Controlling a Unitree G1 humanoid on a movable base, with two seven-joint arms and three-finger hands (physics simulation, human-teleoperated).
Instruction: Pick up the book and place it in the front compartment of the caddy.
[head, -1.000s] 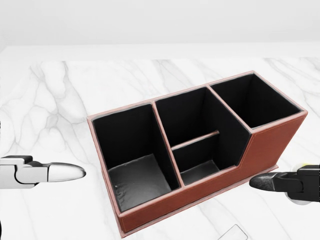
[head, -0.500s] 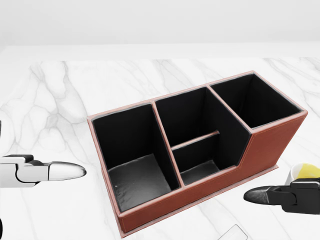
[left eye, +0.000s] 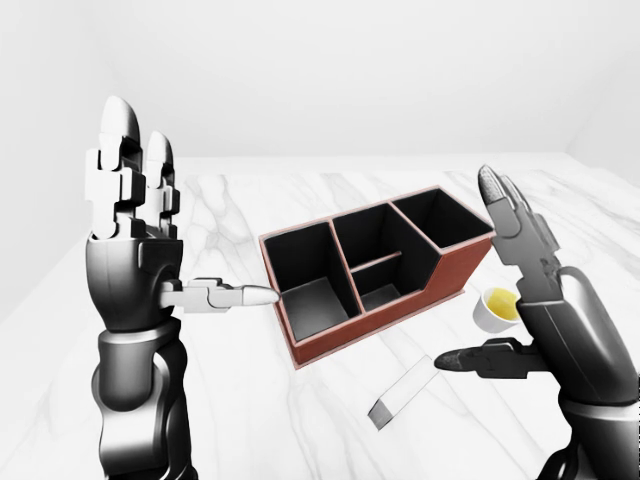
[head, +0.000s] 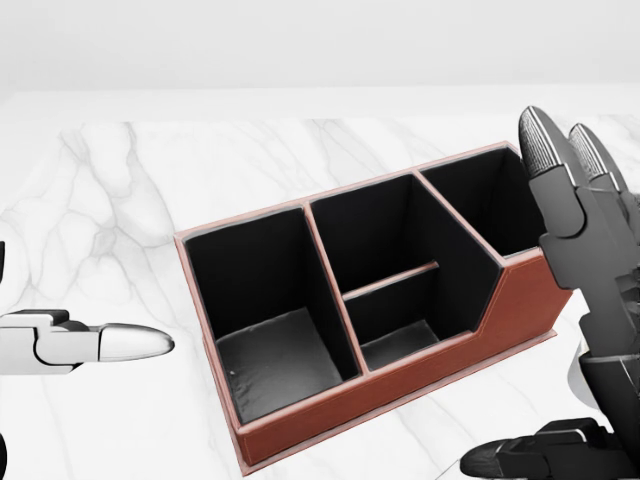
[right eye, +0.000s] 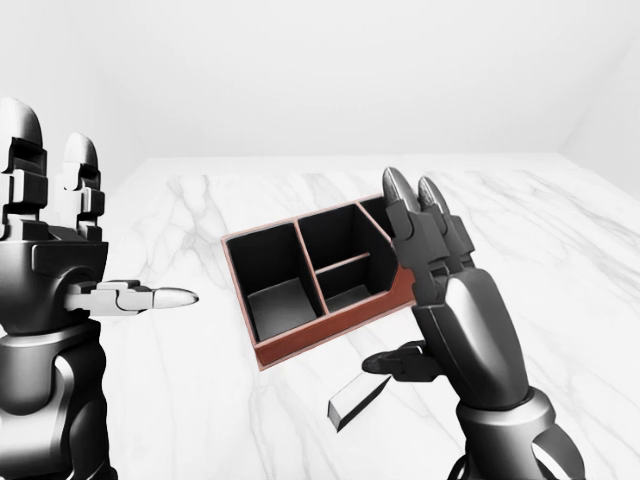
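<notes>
The head view shows only the caddy (head: 390, 300) on the marble desk (head: 130, 200), a left thumb at its left edge, and the right hand (head: 585, 300) at its right. The left-eye view adds the book (left eye: 405, 392), lying flat on the desk near the caddy's near side, and a cup (left eye: 497, 308) of yellow liquid right of the caddy. Both hands are released, fingers (left eye: 120, 165) extended upright; the left hand (left eye: 130, 240) holds nothing.

Compared with 0.5 s ago, the right hand has risen, covering the caddy's right end and the cup in the head view.

No legible writing.
</notes>
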